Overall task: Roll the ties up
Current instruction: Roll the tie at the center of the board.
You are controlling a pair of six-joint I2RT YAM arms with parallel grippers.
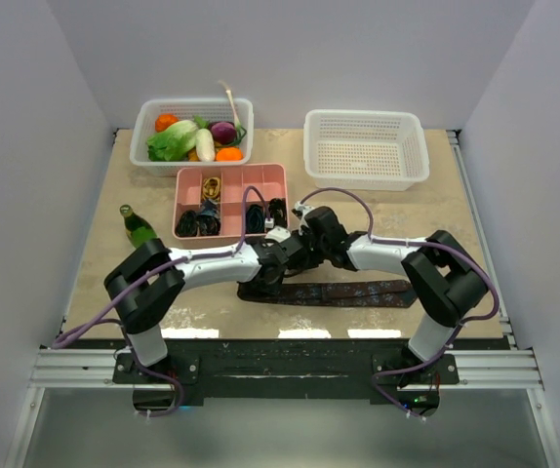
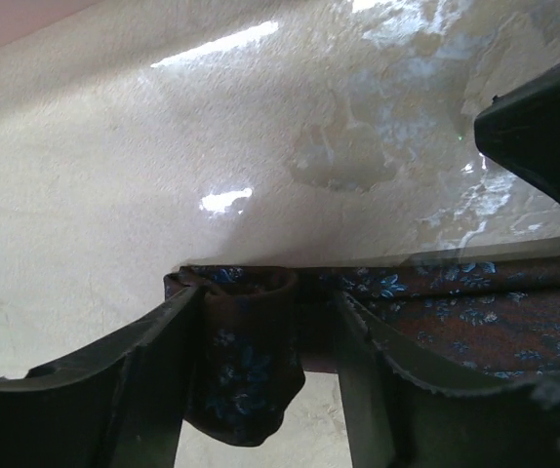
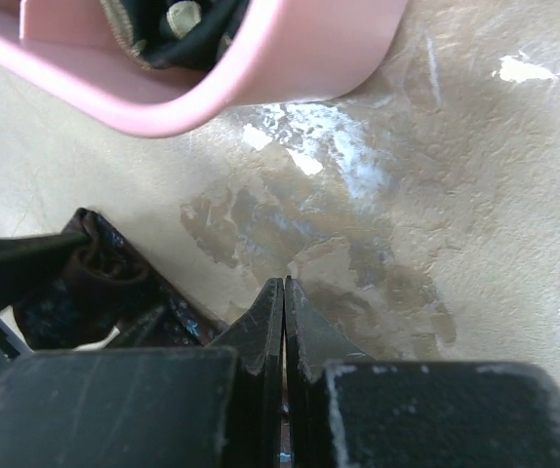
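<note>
Left hand [image 2: 265, 297] open, straddling the tie's [image 2: 246, 390] curled end; I see its length running right along the desk [image 1: 95, 244]. Right hand [image 3: 283, 292] closed, empty.

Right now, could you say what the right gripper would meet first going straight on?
Probably the bare beige tabletop just ahead of the shut right gripper, short of the pink plastic tray; depth unclear.

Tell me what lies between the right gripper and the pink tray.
Only bare, worn tabletop, shown in the right wrist view; the tie lies off to the left.
</note>
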